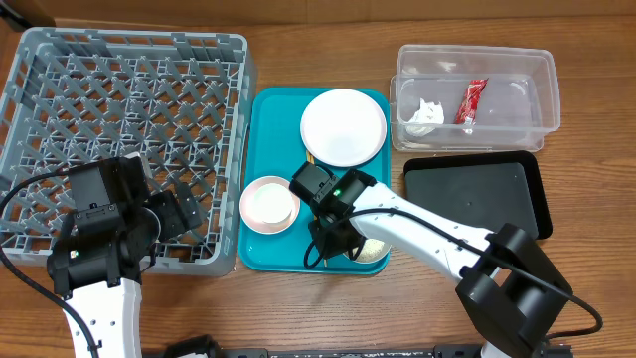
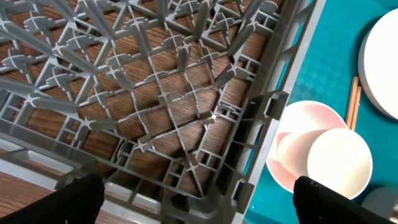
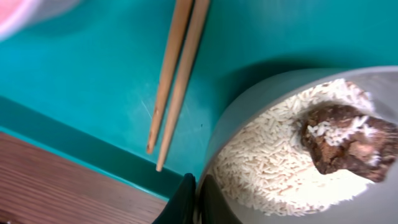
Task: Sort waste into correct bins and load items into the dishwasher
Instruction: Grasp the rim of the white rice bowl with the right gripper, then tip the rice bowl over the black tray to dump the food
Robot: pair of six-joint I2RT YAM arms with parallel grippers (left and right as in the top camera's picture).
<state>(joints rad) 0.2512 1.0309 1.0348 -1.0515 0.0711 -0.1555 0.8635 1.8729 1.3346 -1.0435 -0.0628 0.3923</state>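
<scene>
The right claw (image 3: 196, 199) is pressed together, pinching the rim of the pale grey-green bowl (image 3: 249, 106). The bowl sits by the teal tray's (image 3: 93, 74) edge next to bare desk (image 3: 50, 186) and holds rice (image 3: 267, 168) and a brown lump (image 3: 348, 140). The chopsticks (image 3: 177, 81) lie just beside it, and the pinkish bowl (image 1: 268, 204) is near. The left claw (image 2: 205, 202) hangs spread wide over the dish rack's (image 2: 161, 106) corner.
</scene>
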